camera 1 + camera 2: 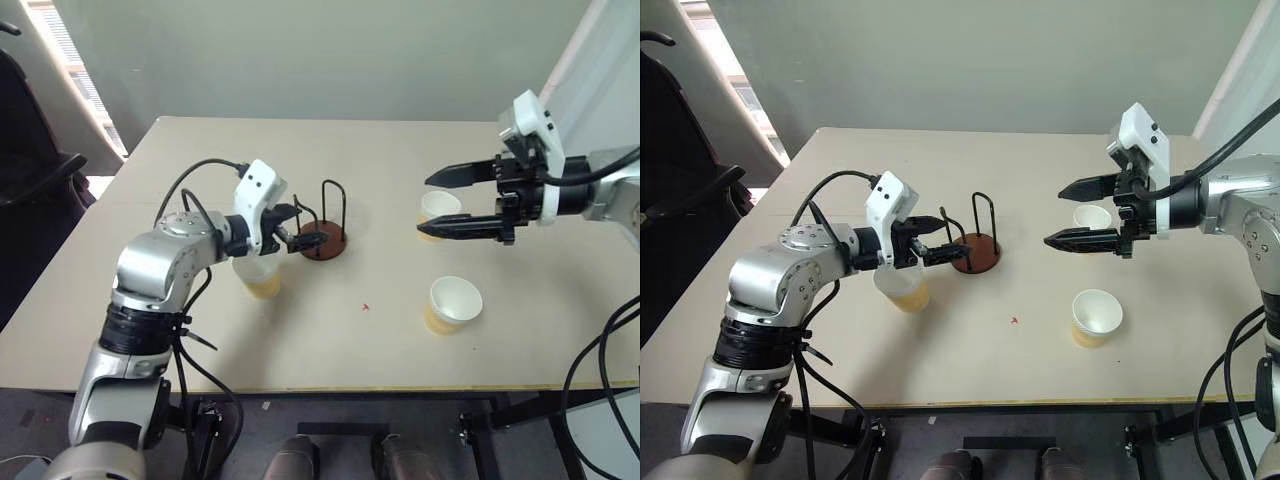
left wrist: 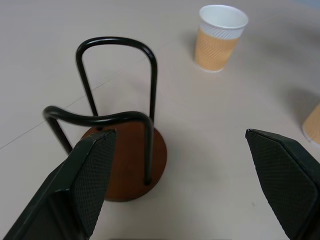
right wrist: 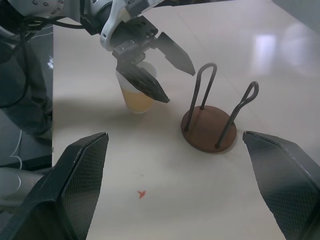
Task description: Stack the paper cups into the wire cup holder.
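Still waiting empty: small black wire cup holder on a round brown base (image 1: 322, 239). Sitting apart on the pale desk (image 1: 330, 330): three tan paper cups (image 1: 452, 305). Hovering wide open, holding nothing: left gripper (image 1: 290, 225), right gripper (image 1: 442, 202).

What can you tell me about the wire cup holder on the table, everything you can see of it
The wire cup holder is a small stand: a round reddish-brown disc base, wood-like, with two thin black wire loops rising upright from it. It stands level on the table, empty, with no cup inside. The open left gripper hangs just beside it; I cannot tell whether it touches. One paper cup stands close by under that gripper's arm.
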### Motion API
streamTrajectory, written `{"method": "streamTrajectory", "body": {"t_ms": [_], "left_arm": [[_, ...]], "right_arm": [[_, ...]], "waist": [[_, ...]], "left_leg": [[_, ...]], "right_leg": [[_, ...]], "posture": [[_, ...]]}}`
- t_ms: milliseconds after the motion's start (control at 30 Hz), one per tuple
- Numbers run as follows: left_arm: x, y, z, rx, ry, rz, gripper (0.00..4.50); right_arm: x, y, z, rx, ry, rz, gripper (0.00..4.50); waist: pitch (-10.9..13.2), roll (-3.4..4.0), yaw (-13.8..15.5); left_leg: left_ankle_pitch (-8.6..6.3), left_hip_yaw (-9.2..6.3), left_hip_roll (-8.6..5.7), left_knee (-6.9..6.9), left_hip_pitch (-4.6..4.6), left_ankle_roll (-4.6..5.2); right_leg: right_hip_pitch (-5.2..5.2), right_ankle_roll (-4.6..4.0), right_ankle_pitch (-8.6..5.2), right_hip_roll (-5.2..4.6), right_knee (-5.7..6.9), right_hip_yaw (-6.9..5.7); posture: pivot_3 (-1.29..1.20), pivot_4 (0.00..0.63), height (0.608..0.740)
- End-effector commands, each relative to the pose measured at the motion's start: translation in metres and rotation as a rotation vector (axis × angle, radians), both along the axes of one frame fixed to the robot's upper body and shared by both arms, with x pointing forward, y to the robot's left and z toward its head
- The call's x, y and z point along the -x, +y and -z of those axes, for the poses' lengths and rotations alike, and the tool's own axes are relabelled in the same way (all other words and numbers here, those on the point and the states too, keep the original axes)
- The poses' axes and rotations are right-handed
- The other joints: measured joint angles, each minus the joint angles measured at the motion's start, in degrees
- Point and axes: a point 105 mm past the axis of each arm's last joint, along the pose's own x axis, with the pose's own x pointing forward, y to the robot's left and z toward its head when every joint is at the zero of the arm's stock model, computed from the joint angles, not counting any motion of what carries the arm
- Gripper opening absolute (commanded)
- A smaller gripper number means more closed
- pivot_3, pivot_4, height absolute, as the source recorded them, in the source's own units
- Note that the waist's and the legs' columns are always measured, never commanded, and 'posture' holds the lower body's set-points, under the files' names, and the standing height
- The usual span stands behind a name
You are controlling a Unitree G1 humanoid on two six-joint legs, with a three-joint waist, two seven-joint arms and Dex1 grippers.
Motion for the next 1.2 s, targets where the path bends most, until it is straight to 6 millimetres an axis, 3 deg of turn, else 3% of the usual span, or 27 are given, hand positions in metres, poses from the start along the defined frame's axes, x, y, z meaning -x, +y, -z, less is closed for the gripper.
{"method": "streamTrajectory", "body": {"t_ms": [33, 933, 1200], "left_arm": [[0.002, 0.0, -0.005, -0.04, -0.039, -0.002, 4.43], [-0.035, -0.029, 0.024, -0.055, 0.01, 0.05, 4.43], [-0.047, -0.039, 0.019, -0.042, -0.054, 0.05, 4.43]], "right_arm": [[0.005, -0.003, -0.014, -0.017, -0.058, 0.006, 4.5], [0.007, -0.005, -0.016, -0.022, -0.064, 0.022, 4.5], [0.007, -0.005, -0.014, -0.025, -0.065, 0.029, 4.5]], "waist": [[0.0, 0.0, 0.01], [0.01, -0.01, 0.38], [0.02, -0.03, 0.42]], "left_leg": [[0.0, 0.0, 0.0, 0.0, 0.0, 0.0], [-0.09, 0.0, -0.02, 0.01, -0.04, 0.14], [-0.11, 0.0, -0.02, 0.04, -0.05, 0.18]], "right_leg": [[0.0, 0.01, 0.0, 0.0, -0.01, 0.0], [0.04, 0.11, 0.03, -0.02, -0.15, 0.0], [0.06, 0.16, 0.06, -0.02, -0.15, 0.01]], "posture": [[0.0, 0.15, 0.74], [0.0, 0.15, 0.74], [0.0, 0.15, 0.74]]}}
